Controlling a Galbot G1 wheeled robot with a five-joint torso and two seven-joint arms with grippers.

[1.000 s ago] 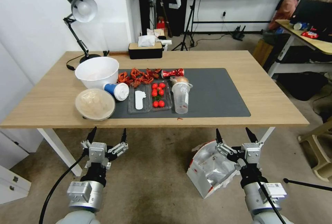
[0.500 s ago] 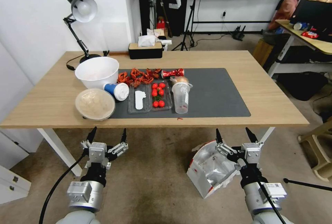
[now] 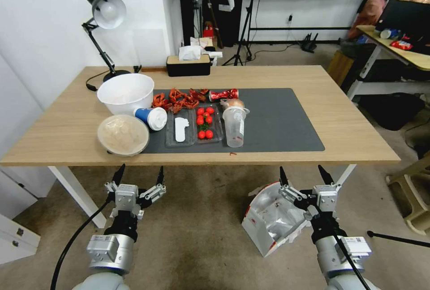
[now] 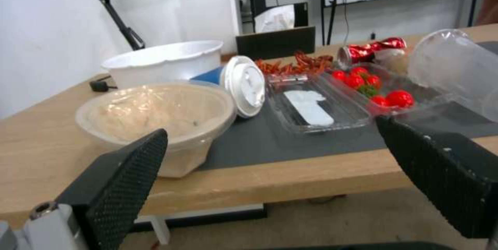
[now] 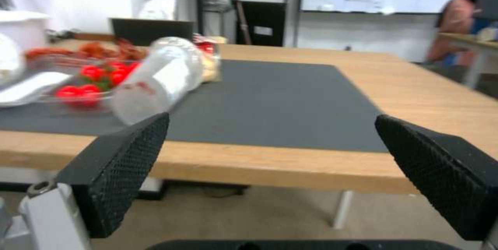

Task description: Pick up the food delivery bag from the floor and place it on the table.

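The food delivery bag point(image 3: 272, 218) lies tipped on the floor point(image 3: 201, 236) just past the table's near edge, toward its right end, with its foil-lined mouth facing up and to the right and its red rim showing mainly along the upper left edge. The right gripper point(image 3: 303, 174) hangs above the bag's right side, above the level of the table's point(image 3: 349, 120) near edge, its two black fingers spread wide and holding nothing; in the right wrist view the same gripper point(image 5: 270, 125) frames the near edge of the table and the dark grey mat point(image 5: 270, 98) between its parted pads. The left gripper point(image 3: 139, 174) is held in front of the table's near edge toward the left end, above bare floor, well apart from the bag, its fingers likewise wide apart and empty. On the table, the mat's left part carries a clear plastic cup point(image 3: 235, 126), a clear tray of cherry tomatoes point(image 3: 205, 122), a second clear tray point(image 3: 180, 130), a blue paper cup on its side point(image 3: 151, 117) and a crushed red can point(image 3: 224, 94). A white bowl point(image 3: 126, 93) and a covered bowl point(image 3: 122, 134) stand near the table's left end, with a desk lamp point(image 3: 104, 17) at the far left corner and a tissue box point(image 3: 188, 64) at the far edge.
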